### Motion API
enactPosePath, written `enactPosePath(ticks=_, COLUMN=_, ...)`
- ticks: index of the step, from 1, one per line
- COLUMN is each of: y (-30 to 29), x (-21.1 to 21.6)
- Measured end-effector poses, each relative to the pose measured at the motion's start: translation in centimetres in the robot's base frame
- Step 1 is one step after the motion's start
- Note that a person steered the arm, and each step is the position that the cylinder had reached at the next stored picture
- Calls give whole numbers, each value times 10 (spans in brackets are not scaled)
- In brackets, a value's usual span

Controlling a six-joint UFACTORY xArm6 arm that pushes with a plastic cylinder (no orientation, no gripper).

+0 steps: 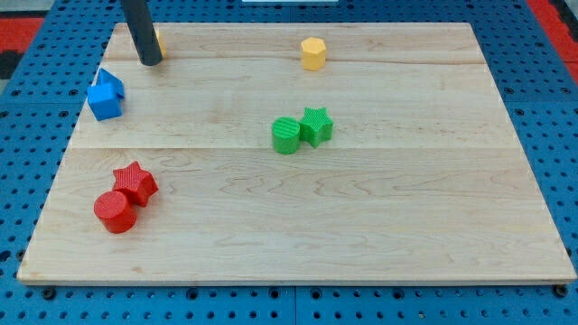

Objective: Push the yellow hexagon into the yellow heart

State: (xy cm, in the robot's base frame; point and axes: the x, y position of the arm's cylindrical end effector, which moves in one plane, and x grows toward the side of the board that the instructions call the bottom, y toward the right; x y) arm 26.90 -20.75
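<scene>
The yellow hexagon stands near the view's top, right of centre. A sliver of a yellow block, likely the yellow heart, shows at the top left, mostly hidden behind my rod. My tip rests on the board right in front of that yellow block, far to the left of the hexagon.
Two blue blocks sit together at the left edge. A green cylinder touches a green star at centre. A red star touches a red cylinder at the bottom left. The wooden board lies on a blue pegboard.
</scene>
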Motion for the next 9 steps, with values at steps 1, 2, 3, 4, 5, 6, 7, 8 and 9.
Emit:
enactPosePath(ticks=1, y=0, x=-16)
enactPosePath(ticks=2, y=4, x=-20)
enactPosePath(ticks=3, y=83, x=-17)
enactPosePath(ticks=4, y=140, x=0)
enactPosePath(ticks=5, y=181, x=8)
enactPosePath(ticks=6, y=222, x=18)
enactPosePath(ticks=7, y=249, x=20)
enactPosePath(ticks=8, y=281, x=20)
enactPosePath(ticks=9, y=292, x=18)
